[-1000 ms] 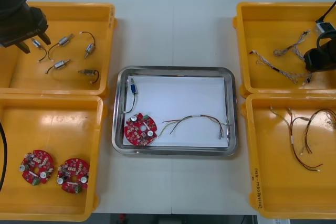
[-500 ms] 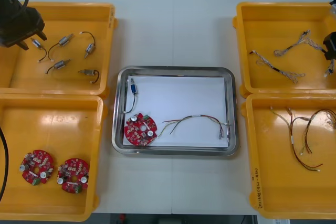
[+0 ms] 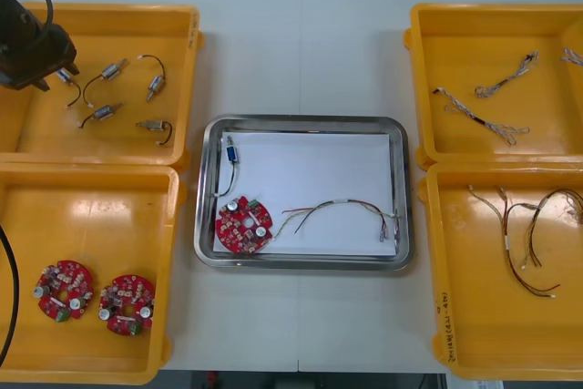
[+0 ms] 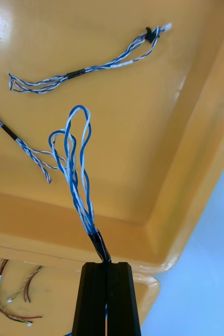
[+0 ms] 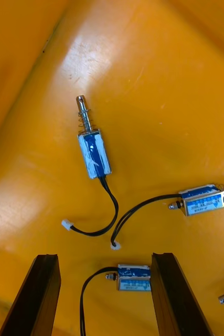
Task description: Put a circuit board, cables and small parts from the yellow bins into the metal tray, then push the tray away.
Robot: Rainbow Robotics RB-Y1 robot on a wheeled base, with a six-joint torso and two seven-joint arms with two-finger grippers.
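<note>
My right gripper (image 4: 107, 265) is shut on a twisted blue and white cable (image 4: 75, 152) and holds it in the air over the far right yellow bin (image 4: 159, 131); its loops stand up from the fingertips. An end of that cable (image 3: 572, 56) shows at the edge of the front view. My left gripper (image 3: 55, 75) hangs open over the far left bin (image 3: 182, 25), with small metal parts (image 5: 93, 152) just beyond its fingertips (image 5: 46, 262). The metal tray (image 3: 301, 121) holds a red circuit board (image 3: 243, 225), a small metal part (image 3: 230, 154) and a red and yellow cable (image 3: 337, 211).
Two more blue and white cables (image 3: 478, 120) lie in the far right bin. The near right bin (image 3: 455, 316) holds red and yellow cables (image 3: 528, 234). Two circuit boards (image 3: 64, 289) sit in the near left bin. Several small metal parts (image 3: 155, 87) lie in the far left bin.
My right gripper has risen out of the far right bin and left the front view at its right edge, carrying one blue and white cable. My left gripper has drifted slightly left.
</note>
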